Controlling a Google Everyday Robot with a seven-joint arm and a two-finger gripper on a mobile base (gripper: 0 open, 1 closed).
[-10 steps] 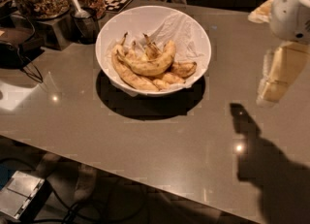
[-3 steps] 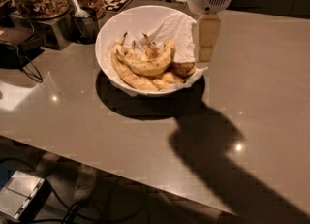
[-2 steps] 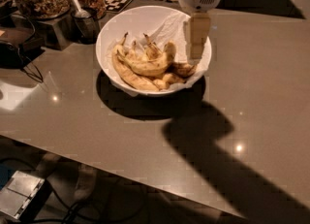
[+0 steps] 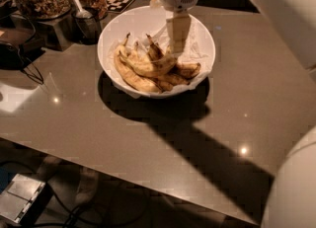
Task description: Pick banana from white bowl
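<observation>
Hanging over the white bowl (image 4: pixel 106 49), the hand (image 4: pixel 176 49) — grip cannot be told — is well above the banana (image 4: pixel 149 67), other bananas (image 4: pixel 132 78) crowding.

The cream-and-white gripper (image 4: pixel 177 49) hangs over the glossy white bowl (image 4: pixel 129 20), which is lined with crumpled white paper (image 4: pixel 198 49). The banana (image 4: pixel 152 67) is ripe yellow with brown speckles and a dark stem. The desk (image 4: pixel 256 89) is grey-brown. A black-and-white patterned tag (image 4: pixel 121 1) lies behind the bowl.

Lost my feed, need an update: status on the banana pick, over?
Hand over white bowl, still well above banana. Banana lying in bowl, not lifted. Other bananas packed against it.
</observation>
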